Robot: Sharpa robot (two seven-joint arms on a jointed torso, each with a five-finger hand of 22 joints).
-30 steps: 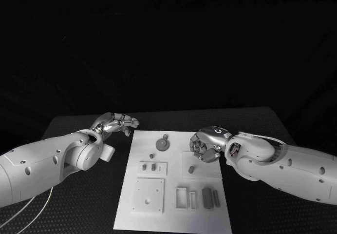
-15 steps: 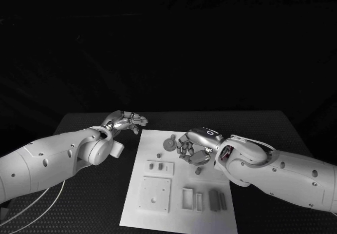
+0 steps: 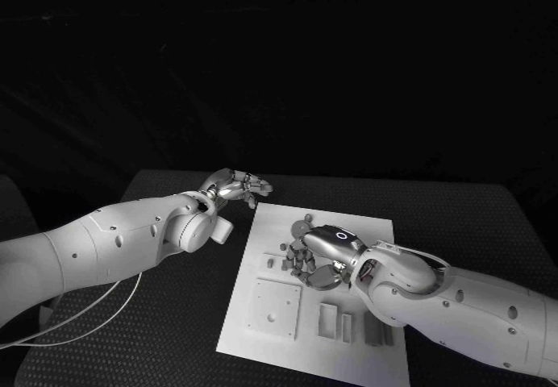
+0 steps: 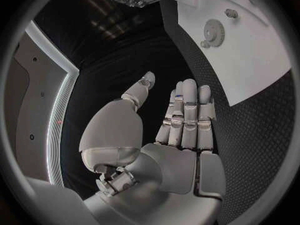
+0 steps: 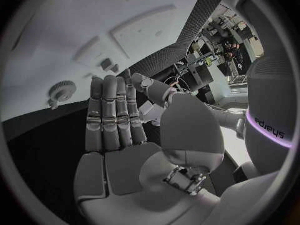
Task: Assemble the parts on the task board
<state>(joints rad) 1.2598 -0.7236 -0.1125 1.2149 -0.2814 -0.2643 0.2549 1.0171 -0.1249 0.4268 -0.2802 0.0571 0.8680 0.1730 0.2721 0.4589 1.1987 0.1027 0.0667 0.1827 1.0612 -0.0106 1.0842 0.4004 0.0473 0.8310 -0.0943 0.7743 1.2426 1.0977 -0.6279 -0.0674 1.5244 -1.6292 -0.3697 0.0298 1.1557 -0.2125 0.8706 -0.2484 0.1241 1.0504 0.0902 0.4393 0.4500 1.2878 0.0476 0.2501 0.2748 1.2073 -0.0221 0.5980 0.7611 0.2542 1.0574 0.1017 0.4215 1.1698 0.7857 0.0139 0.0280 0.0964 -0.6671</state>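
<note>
A black table (image 3: 163,322) carries the white task board (image 3: 279,339), grey parts lying on it, among them a gear (image 4: 214,31). The right hand (image 3: 312,260) hovers above the board, fingers bent toward the thumb. The left hand (image 3: 236,187), beside the board's far corner, is spread and empty. No writing is legible on the board.

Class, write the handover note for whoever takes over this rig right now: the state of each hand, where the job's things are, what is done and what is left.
Left hand: open, holding nothing, off the task board's far left corner, over the black table.
Right hand: partly closed, fingers bent toward the thumb, perhaps holding a part, over the middle of the board.
Parts: a gear lies near the board's far end with small pieces beside it; more small grey parts lie at the near end by a square plate.
Done: nothing can be judged as assembled.
Left: pick up the loose parts and fit them.
</note>
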